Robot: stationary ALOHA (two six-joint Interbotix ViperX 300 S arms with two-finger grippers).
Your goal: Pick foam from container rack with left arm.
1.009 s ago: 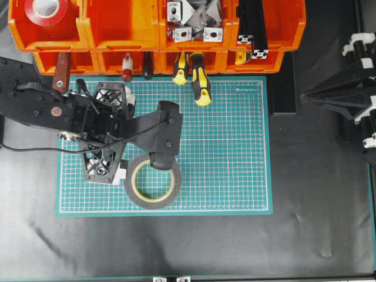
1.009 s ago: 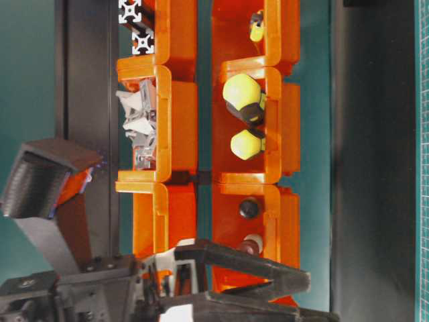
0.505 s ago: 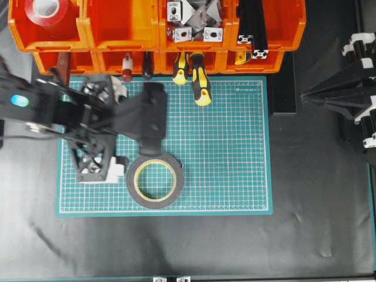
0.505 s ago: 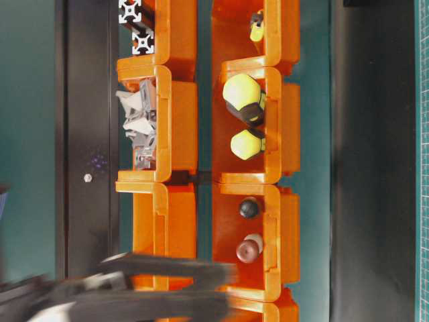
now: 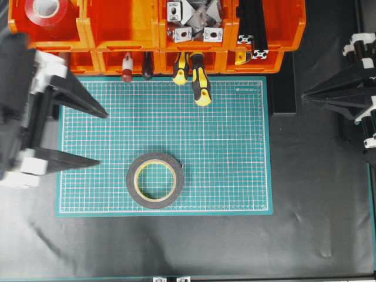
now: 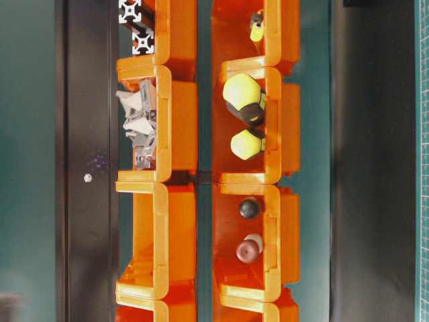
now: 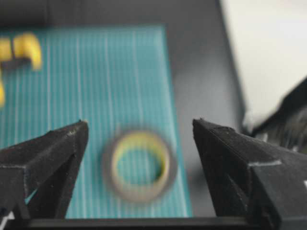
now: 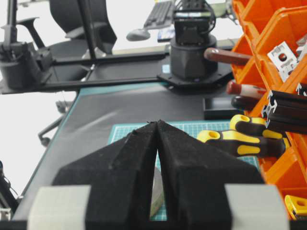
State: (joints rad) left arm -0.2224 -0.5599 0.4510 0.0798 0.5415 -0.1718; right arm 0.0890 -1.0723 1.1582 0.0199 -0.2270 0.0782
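Foam lies flat on the mat, left claw spread empty high above the mat; drifting back would pass well clear of the foam.

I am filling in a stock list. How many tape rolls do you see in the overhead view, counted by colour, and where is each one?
Red roll, in the container rack: 1
Black foam, flat on the green mat: 1
Total: 2
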